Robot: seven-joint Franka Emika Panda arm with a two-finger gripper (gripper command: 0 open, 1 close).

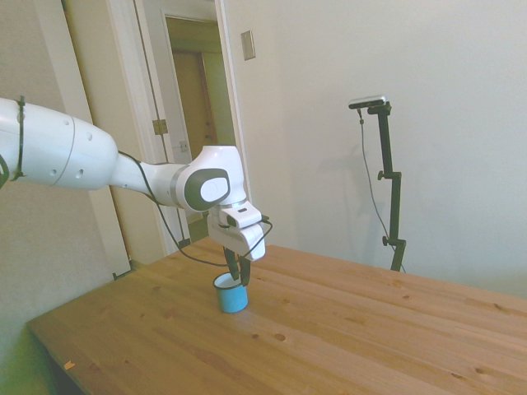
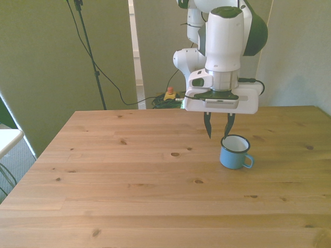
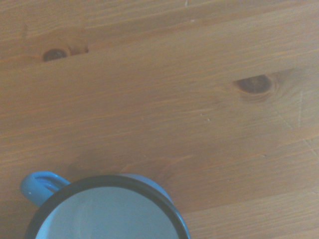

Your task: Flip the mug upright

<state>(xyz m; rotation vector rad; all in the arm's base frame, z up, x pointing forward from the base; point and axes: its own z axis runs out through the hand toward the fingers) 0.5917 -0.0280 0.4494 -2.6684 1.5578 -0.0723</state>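
Observation:
The light-blue mug [image 2: 235, 153] stands upright on the wooden table [image 2: 129, 170], its dark rim up and its handle toward the front view's right. In the side view the mug [image 1: 231, 295] sits just below the wrist. My gripper [image 2: 219, 126] hangs just above and slightly behind the mug's rim, toward the front view's left. It is open, with nothing between its fingers [image 1: 240, 270]. The wrist view shows the mug [image 3: 107, 211] from above, with its pale inside and its blue handle [image 3: 37, 184].
The table's near edge [image 1: 58, 346] lies to the side view's left of the mug. A door frame and an open doorway stand behind the arm. A cable hangs from a stand past the table's far edge [image 2: 155, 110].

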